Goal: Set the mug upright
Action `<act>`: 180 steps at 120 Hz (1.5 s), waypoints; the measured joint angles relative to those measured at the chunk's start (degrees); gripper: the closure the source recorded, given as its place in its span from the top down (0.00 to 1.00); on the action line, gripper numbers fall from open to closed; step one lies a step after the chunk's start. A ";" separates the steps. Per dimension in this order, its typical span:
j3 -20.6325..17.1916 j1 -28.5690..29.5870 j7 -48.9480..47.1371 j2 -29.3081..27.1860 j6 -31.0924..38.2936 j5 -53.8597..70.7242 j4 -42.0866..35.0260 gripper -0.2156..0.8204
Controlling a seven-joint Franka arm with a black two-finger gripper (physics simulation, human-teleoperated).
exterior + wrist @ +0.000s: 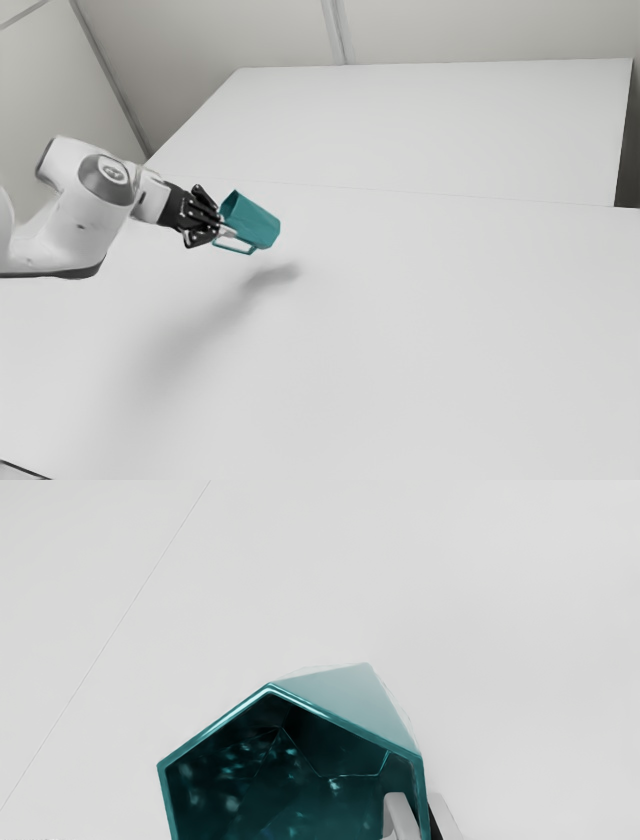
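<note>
My gripper (222,229) is shut on the wall of the teal mug (254,222) in the exterior view. The mug is held above the table, tilted, its opening toward my hand and its base pointing away and down toward the exterior view's right. Its handle is on the underside, close to the fingers. In the wrist view the dark interior of the mug (280,790) faces the camera, and my gripper (424,815) pinches the side wall, one finger inside the rim and the other outside.
The white table (420,330) extends below and beyond the mug, with a soft shadow of arm and mug on it. A thin seam crosses the surface behind the mug. Pale walls stand behind the table.
</note>
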 joint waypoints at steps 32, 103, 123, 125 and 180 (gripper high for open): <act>-1.19 2.62 -31.06 -6.47 -9.32 27.42 -3.55 0.03; -4.54 4.97 -72.94 -5.80 -20.20 42.04 -2.15 0.03; -4.54 1.42 -80.06 -4.89 -20.26 42.76 -1.00 0.03; -4.54 1.01 -80.67 -4.86 -20.09 42.92 -0.99 0.03; -4.74 -7.59 -93.22 -3.80 -15.21 44.77 -1.01 0.03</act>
